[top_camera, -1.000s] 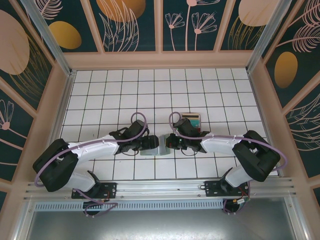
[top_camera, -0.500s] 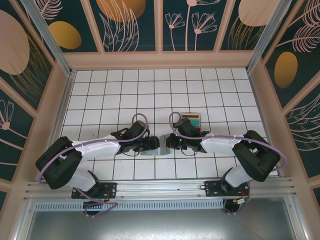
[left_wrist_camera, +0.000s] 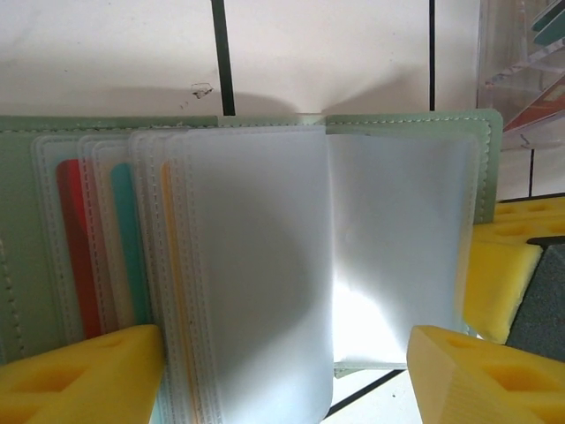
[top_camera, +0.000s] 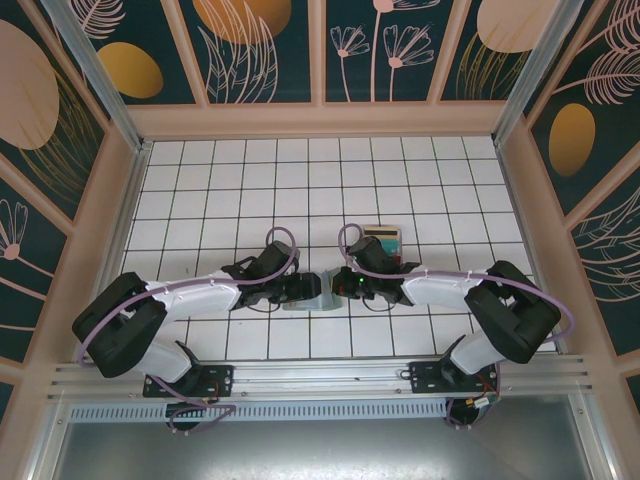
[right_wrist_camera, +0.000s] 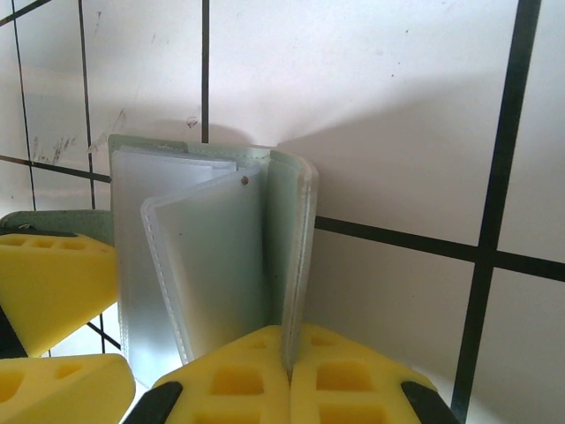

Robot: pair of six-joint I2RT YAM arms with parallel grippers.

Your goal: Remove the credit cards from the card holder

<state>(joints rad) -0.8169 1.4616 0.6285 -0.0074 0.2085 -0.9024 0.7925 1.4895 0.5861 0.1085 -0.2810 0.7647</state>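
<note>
The card holder [left_wrist_camera: 402,128] lies open on the tiles, its frosted sleeves fanned out. Tucked in the left sleeves are the credit cards, showing as a red edge [left_wrist_camera: 71,247], a teal edge [left_wrist_camera: 125,238] and a yellow-gold edge [left_wrist_camera: 168,265]. My left gripper [left_wrist_camera: 282,380] is open, its yellow fingers [left_wrist_camera: 79,375] straddling the raised middle sleeves without pinching them. My right gripper [right_wrist_camera: 290,340] is shut on the edge of the holder's right cover [right_wrist_camera: 287,230], which stands upright. From above, the card holder [top_camera: 312,301] sits between the left gripper [top_camera: 303,287] and the right gripper [top_camera: 338,285].
A small clear tray [top_camera: 383,237] with cards in it stands just behind the right gripper, and its corner [left_wrist_camera: 525,62] shows in the left wrist view. White tiled floor [top_camera: 300,180] stretches behind the arms, with wooden walls on three sides.
The left arm has eased slightly to the right, toward the holder. The right arm keeps its grip and has not moved.
</note>
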